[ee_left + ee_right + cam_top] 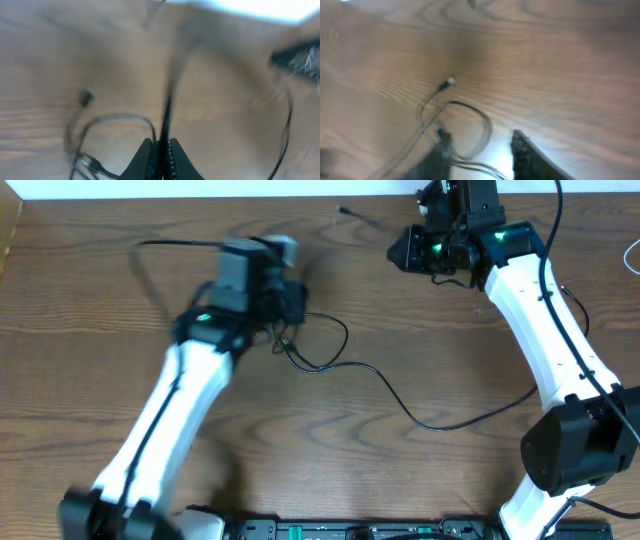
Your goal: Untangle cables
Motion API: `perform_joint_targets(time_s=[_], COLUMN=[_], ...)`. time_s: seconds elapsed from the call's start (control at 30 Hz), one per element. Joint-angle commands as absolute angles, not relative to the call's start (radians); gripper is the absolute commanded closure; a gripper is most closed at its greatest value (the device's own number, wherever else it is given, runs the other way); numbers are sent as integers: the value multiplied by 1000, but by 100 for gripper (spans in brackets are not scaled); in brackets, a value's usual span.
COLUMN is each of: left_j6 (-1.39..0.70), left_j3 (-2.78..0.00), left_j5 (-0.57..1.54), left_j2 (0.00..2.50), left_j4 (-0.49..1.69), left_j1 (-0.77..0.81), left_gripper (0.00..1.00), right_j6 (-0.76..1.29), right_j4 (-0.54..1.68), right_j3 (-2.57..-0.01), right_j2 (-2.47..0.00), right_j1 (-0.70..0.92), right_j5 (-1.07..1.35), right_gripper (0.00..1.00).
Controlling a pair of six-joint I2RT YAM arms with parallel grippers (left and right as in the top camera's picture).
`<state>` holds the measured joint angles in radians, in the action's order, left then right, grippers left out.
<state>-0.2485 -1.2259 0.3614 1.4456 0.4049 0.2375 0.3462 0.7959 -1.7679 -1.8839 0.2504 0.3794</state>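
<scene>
A thin black cable (400,402) lies across the table in the overhead view, looping near the middle (325,345) and trailing off to the right. My left gripper (283,300) is blurred and shut on a black cable; in the left wrist view the cable (165,112) rises from between the closed jaws (162,150). Loose loops with a small plug (87,96) lie to their left. My right gripper (412,250) hovers at the back right, open and empty (480,150). Its view shows cable loops (480,120) and a plug end (450,80). I cannot make out the white cable clearly.
A short dark cable end (347,213) lies near the table's back edge. A thin white cord (630,258) shows at the far right edge. The robot's base bar (350,530) runs along the front edge. The thick arm wires follow the right arm (545,330).
</scene>
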Motion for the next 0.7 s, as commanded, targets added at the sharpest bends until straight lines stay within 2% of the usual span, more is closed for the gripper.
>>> perform_joint_targets(time_s=[0.0, 0.1, 0.17, 0.33, 0.5, 0.67], left_j6=[-370, -379, -379, -379, -379, -387], left_j3=[-1253, -1253, -1253, -1253, -1253, -1253], left_j5=[339, 339, 338, 339, 337, 338], left_j2=[1344, 1285, 1253, 1219, 1221, 1221], left_j4=[384, 358, 347, 346, 373, 393], left_j1=[152, 93, 55, -23, -92, -160], left_gripper=[93, 93, 92, 93, 93, 92], right_j6=[233, 182, 141, -19, -251, -381], right_j4=[819, 851, 874, 941, 1114, 1263], right_j3=[-1773, -1772, -1772, -1772, -1771, -1768], right_j2=[-1871, -1871, -1871, -1876, -1899, -1936], right_j1=[248, 255, 263, 298, 339, 365], right_j5=[294, 294, 294, 298, 298, 297], right_gripper=[49, 39, 36, 39, 35, 33])
